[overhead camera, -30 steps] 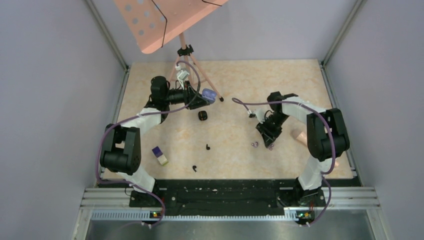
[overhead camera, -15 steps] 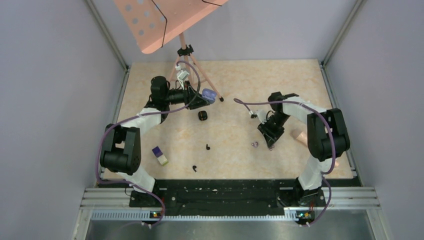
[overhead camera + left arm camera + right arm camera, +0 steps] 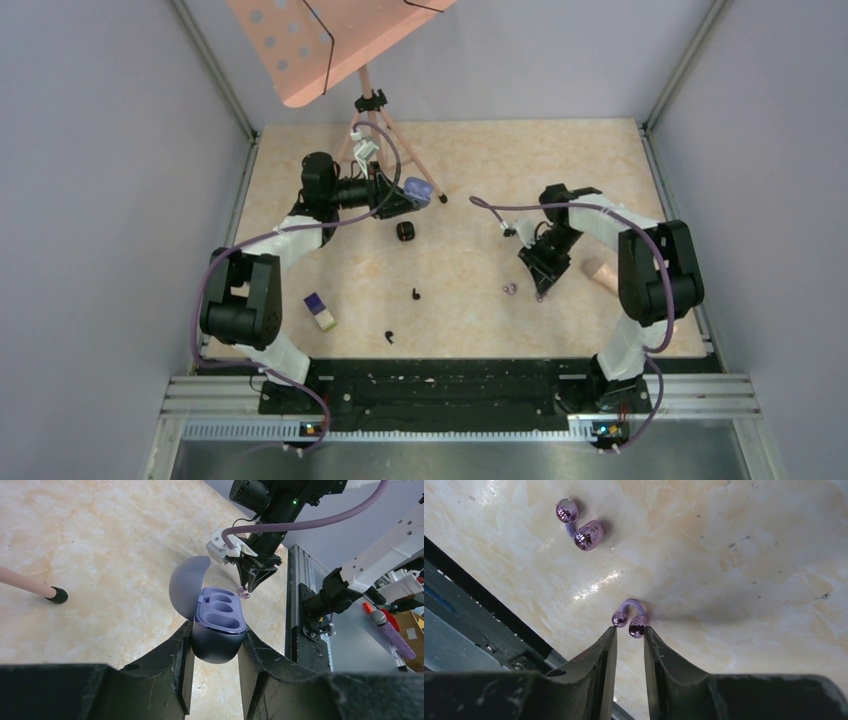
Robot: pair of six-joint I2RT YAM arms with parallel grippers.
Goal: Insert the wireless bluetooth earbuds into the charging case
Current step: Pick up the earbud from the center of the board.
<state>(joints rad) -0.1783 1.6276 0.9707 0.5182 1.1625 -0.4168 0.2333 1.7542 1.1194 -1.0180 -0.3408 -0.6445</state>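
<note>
My left gripper (image 3: 405,197) (image 3: 215,632) is shut on the purple charging case (image 3: 418,190) (image 3: 220,612). It holds the case off the table with the lid open and both wells empty. My right gripper (image 3: 543,288) (image 3: 630,630) points down at the table, its jaws narrow. Its tips are still open around a shiny purple clip-shaped earbud (image 3: 629,617) at the two bulbs. A second purple earbud (image 3: 509,288) (image 3: 579,525) lies just to its left. Two black earbuds (image 3: 415,294) (image 3: 390,337) lie on the table nearer the arm bases.
A small black case (image 3: 404,231) sits below the left gripper. A purple-and-cream block (image 3: 320,311) lies at the front left. A pink music stand (image 3: 340,40) rises at the back, one foot (image 3: 442,198) near the case. A peach object (image 3: 598,270) lies beside the right arm.
The right gripper has shifted slightly to the right, and its jaws have narrowed around the purple earbud. The left gripper and the case have not moved.
</note>
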